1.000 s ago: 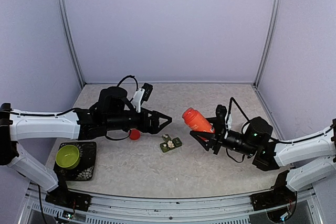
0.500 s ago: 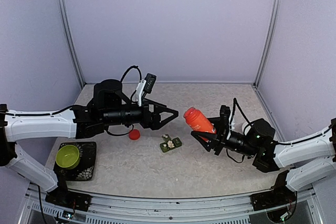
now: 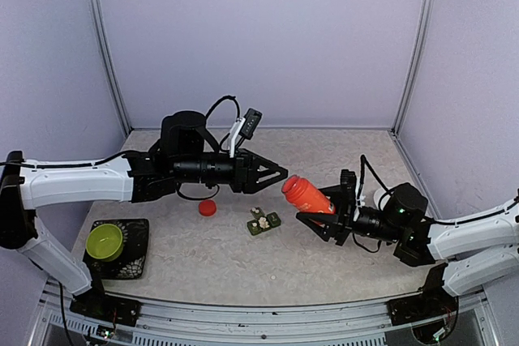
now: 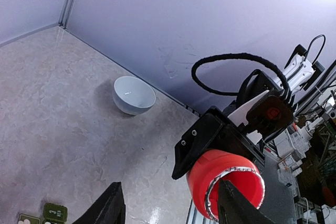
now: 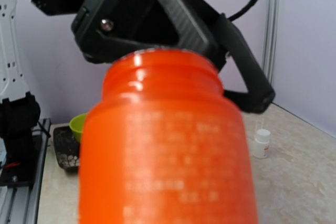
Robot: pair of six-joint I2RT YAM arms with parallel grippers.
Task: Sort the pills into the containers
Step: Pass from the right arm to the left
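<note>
Dark green 3-cell pill box [image 3: 268,222]: sitting on the speckled worktop [image 3: 243,269], tiny whitish pills [image 3: 258,218] lying in it. Right of the box, right claw [image 3: 318,210] is clamping an open orange plastic bottle [image 3: 305,191]. Beyond the box, left claw [image 3: 278,177] is holding its fingers apart.

**Overhead view.** Bright and even, lit from above. The walls [image 3: 259,38] were flat in tone and free of glare. The tabletop [image 3: 340,265] carried only faint, soft shadows under the arms. Focus was sharp throughout, and the corner posts [image 3: 101,46] leaned outward, as through a wide-angle lens. The pills [image 3: 260,218] were pale specks, too small to resolve.

**Left wrist view.** Strong glare in the top right corner. The white bowl [image 4: 134,94] had a soft shadow beside it. The left gripper [image 4: 170,187] was dark and underexposed.

**Right wrist view.** The orange bottle [image 5: 168,145] filled the frame, badly out of focus, and its label print was unreadable.
</note>
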